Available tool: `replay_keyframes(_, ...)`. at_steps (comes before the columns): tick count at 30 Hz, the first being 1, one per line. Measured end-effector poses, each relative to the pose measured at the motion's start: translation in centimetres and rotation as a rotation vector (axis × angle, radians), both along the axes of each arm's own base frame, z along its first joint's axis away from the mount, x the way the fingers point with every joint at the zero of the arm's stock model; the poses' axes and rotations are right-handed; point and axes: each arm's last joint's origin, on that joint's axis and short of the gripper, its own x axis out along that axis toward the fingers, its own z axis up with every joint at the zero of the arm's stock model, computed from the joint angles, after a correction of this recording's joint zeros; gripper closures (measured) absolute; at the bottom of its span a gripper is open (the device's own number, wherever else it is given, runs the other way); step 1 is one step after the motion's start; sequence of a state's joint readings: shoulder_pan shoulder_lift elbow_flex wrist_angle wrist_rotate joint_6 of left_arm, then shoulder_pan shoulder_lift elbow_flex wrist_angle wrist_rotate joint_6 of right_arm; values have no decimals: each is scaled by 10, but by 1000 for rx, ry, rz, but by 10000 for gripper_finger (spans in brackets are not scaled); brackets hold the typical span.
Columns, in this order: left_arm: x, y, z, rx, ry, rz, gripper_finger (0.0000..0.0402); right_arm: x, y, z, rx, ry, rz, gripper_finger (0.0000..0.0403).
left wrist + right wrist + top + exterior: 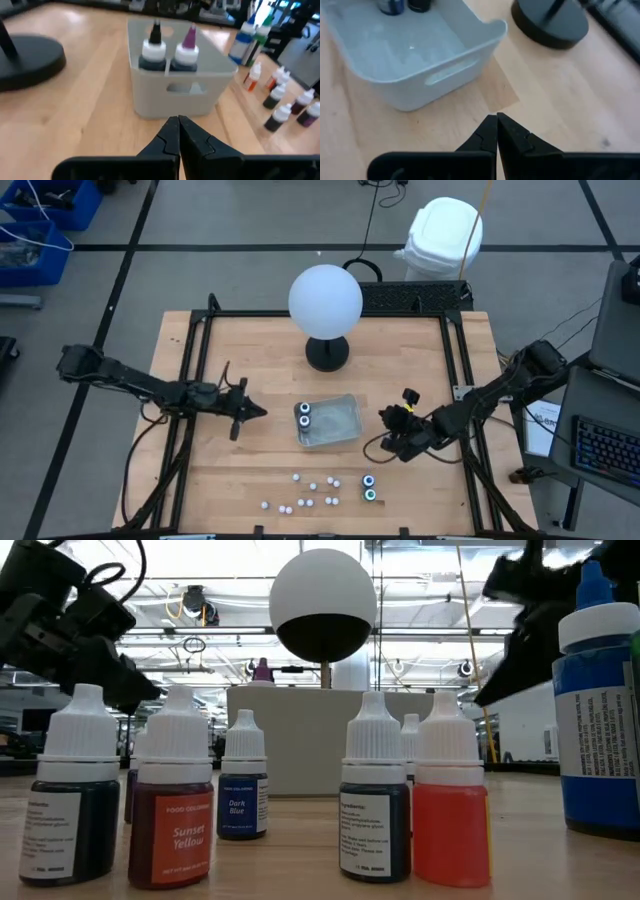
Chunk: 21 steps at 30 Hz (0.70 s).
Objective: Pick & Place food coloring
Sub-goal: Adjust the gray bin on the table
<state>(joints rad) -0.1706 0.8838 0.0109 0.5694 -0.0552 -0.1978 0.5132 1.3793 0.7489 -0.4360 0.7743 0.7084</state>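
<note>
Wooden tabletop carries the bottles (315, 492) — most stand loose in a scattered row along the near edge, two larger ones (304, 415) already in the tray (340, 430) at centre. Left gripper (258, 412) sits just beside the tray's left end, fingers fully closed, holding nothing. Right gripper (385, 416) faces the opposite end, likewise closed and empty — it lies nearer the two larger loose bottles (369, 487).

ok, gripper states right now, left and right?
Left gripper: closed, holding nothing, just short of the tray.
Right gripper: closed, holding nothing, on the tray's other side.
</note>
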Motion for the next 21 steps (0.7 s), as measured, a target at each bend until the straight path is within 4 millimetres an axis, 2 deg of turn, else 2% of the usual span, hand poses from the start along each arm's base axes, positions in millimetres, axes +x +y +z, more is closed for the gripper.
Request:
replay_keyframes(4, 4, -2, -6, -7, 25, 11, 391, 3, -12, -13, 63, -10, 0, 402)
replay_keyframes(9, 11, -3, -7, -18, -1, 22, 394, 11, -20, -16, 81, -81, 26, 403)
replay_keyframes(14, 31, -6, -2, -8, 21, 20, 391, 18, -24, -14, 63, -126, 54, 403)
replay_keyframes(21, 59, -12, -7, 35, 125, 11, 388, 20, -28, -15, 70, -117, 56, 403)
